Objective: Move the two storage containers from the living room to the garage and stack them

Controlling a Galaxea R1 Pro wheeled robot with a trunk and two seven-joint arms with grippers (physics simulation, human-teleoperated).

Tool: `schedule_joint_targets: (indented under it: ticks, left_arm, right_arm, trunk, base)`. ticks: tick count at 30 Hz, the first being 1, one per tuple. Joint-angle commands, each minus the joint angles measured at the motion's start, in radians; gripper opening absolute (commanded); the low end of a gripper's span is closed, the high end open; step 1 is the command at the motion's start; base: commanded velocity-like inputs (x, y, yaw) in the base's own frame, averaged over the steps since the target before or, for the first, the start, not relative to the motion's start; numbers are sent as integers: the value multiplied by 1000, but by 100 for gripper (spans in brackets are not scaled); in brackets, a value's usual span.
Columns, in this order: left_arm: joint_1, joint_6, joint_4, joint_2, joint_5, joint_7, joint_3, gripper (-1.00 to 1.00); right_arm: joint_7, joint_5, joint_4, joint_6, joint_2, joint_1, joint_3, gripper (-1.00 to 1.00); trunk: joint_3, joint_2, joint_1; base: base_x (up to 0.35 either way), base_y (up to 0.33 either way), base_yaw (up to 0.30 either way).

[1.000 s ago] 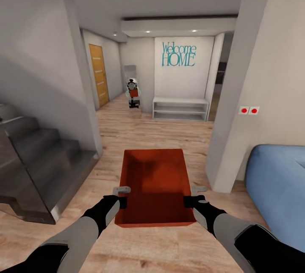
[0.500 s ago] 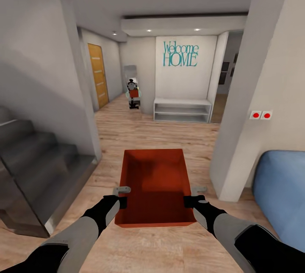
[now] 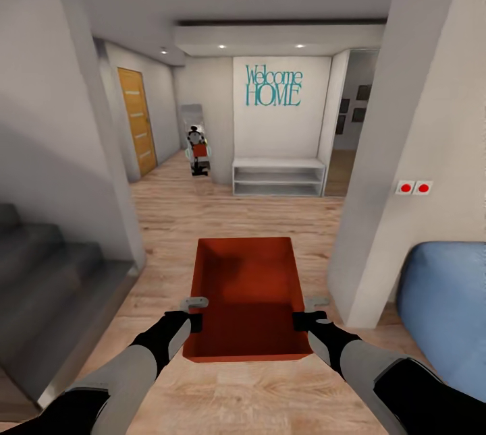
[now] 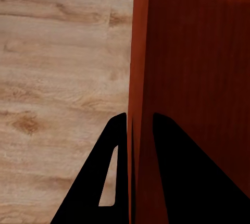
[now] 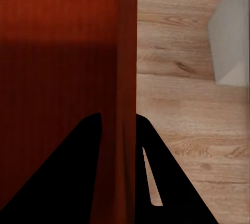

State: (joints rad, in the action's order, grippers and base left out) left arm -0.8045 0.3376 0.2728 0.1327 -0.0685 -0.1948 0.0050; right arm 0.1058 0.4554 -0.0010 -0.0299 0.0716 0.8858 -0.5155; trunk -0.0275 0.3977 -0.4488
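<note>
One orange-red storage container (image 3: pixel 246 297) hangs in front of me over the light wood plank floor, open side up and empty. My left gripper (image 3: pixel 196 318) is shut on its left wall, and in the left wrist view the black fingers (image 4: pixel 169 177) straddle that wall (image 4: pixel 139 78). My right gripper (image 3: pixel 299 317) is shut on the right wall; the right wrist view has its fingers (image 5: pixel 73 177) either side of the wall (image 5: pixel 126 52).
A hallway lies ahead with a white low shelf (image 3: pixel 278 177) under a "Welcome HOME" wall. Grey stairs (image 3: pixel 40 280) stand at the left, a grey wall corner (image 3: pixel 378 219) and blue sofa (image 3: pixel 442 303) at the right. An orange door (image 3: pixel 135 121) is at far left.
The whole view has shifted: the stairs slid left and the wall corner and sofa came closer, so the camera moved forward and turned. The container stays in both grippers.
</note>
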Motion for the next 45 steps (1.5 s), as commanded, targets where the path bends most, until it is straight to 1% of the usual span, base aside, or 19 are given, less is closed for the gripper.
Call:
schedule_joint_targets:
  ticks: [1,8,45]
  left_arm:
    - [0,9,4,-1,24,-15,4,-100]
    - [-1,9,3,0,24,-15,4,-100]
    - [0,9,3,1,24,-15,4,-100]
  right_arm:
    - [9,14,2,-5,-6,1,2,-100]
    - [9,14,2,-5,-6,2,2,-100]
    - [9,14,2,-5,-6,1,1,-100]
  trunk:
    - [-2,2,-1]
    - [-2,2,-1]
    - [-2,2,-1]
  base:
    - [323,71,-162]
    - [323,71,-78]
    - [323,71,0]
